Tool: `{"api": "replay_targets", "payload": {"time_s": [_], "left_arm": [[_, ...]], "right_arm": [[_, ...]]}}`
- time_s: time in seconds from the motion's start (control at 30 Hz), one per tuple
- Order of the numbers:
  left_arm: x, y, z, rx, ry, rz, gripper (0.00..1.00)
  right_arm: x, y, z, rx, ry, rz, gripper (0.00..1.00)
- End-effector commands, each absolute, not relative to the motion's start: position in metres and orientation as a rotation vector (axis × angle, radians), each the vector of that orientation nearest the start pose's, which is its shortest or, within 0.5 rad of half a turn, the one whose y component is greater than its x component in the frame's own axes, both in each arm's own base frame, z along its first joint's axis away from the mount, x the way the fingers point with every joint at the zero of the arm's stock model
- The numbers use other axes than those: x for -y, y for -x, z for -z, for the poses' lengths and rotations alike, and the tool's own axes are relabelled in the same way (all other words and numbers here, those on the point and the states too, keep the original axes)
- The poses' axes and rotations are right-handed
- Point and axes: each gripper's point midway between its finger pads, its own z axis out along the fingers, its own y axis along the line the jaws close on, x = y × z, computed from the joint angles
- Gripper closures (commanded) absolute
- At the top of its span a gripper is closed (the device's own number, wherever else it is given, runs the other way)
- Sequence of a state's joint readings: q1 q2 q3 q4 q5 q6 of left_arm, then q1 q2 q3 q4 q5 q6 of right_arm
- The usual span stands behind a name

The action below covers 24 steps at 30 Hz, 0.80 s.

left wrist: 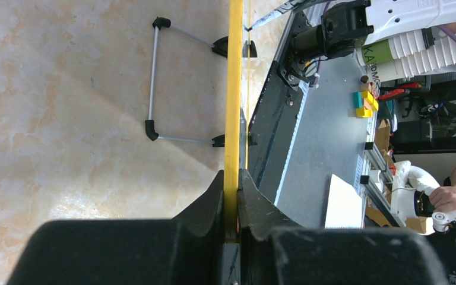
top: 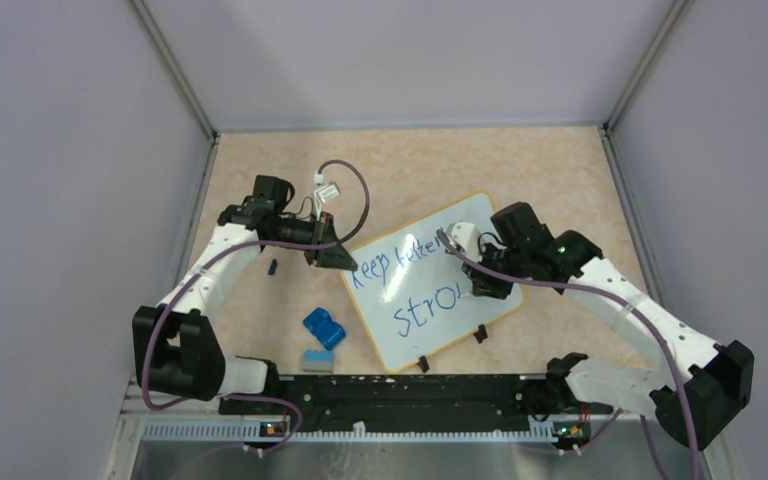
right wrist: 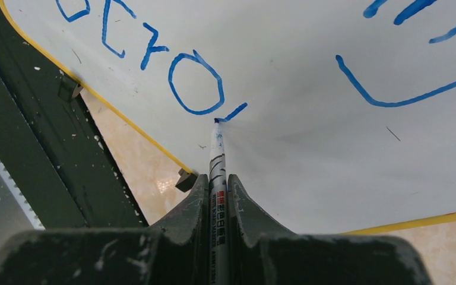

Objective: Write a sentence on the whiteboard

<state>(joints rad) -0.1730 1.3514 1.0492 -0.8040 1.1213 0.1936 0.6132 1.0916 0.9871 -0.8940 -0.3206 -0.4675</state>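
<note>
The whiteboard (top: 430, 300) with a yellow rim lies tilted in the middle of the table. Blue marker writing (top: 415, 285) on it reads "keep better" above "stro". My left gripper (top: 338, 256) is shut on the board's upper-left rim, seen edge-on as a yellow strip (left wrist: 233, 107) between the jaws. My right gripper (top: 482, 285) is shut on a white marker (right wrist: 217, 172) whose tip touches the board just past the "o" (right wrist: 196, 83), at the start of a short new stroke.
A blue eraser (top: 324, 327) and a small light-blue block (top: 317, 360) lie left of the board. A marker cap (top: 273, 267) lies near the left arm. The board's wire stand (left wrist: 154, 83) and black clips (top: 450, 348) sit at its near edge.
</note>
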Motion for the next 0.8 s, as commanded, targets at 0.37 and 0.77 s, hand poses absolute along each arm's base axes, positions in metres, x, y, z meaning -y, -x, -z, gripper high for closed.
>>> {"api": "replay_targets", "payload": {"time_s": [0.37,0.77], "left_arm": [[0.192,-0.229,-0.177,-2.226,-0.819,1.323,1.0],[0.192,-0.228,-0.177,-2.223,-0.824,1.319,1.0]], "right_arm": [[-0.185,-0.19,-0.171,-2.074,1.41,-0.424,1.0],[-0.183,-0.21,-0.19,-2.043,1.332,-0.381,1.0]]}}
